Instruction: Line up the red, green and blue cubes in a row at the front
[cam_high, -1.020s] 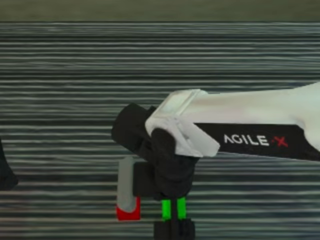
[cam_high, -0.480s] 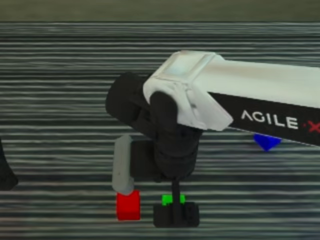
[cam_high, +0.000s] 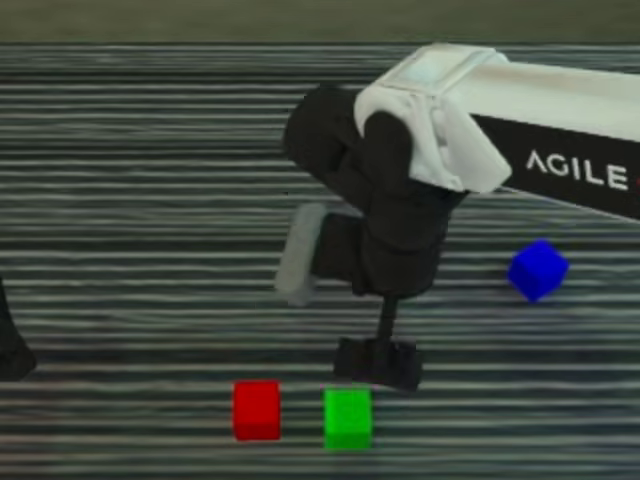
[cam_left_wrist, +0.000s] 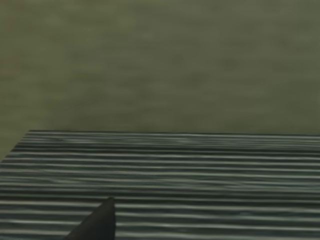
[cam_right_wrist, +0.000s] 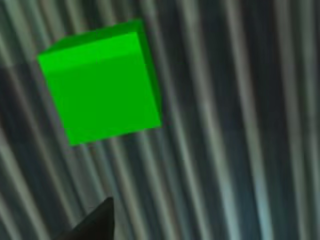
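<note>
My right end effector (cam_high: 377, 362) hangs above the striped desk (cam_high: 140, 200), just behind the green cube (cam_high: 348, 417) and not touching it. It grasps nothing; from above its dark fingers read as one low block, and I cannot tell how far apart they stand. My right arm (cam_high: 540, 120) reaches in from the right side of the desk, its white shell lettered AGILE.

The green cube sits flat on the desk near the front edge. The red cube (cam_high: 256, 409) stands just to its left with a narrow strip of desk between them, and the two are level with each other. The blue cube (cam_high: 538, 268) lies well apart from that pair, farther back and toward the right, turned at an angle to the stripes.

In my right wrist view the green cube (cam_right_wrist: 102, 82) rests alone on the desk, with one dark fingertip (cam_right_wrist: 95, 222) clear of it.

My left arm (cam_high: 10, 345) is parked at the desk's left edge; its wrist view shows one dark fingertip (cam_left_wrist: 97, 222) over bare desk.
</note>
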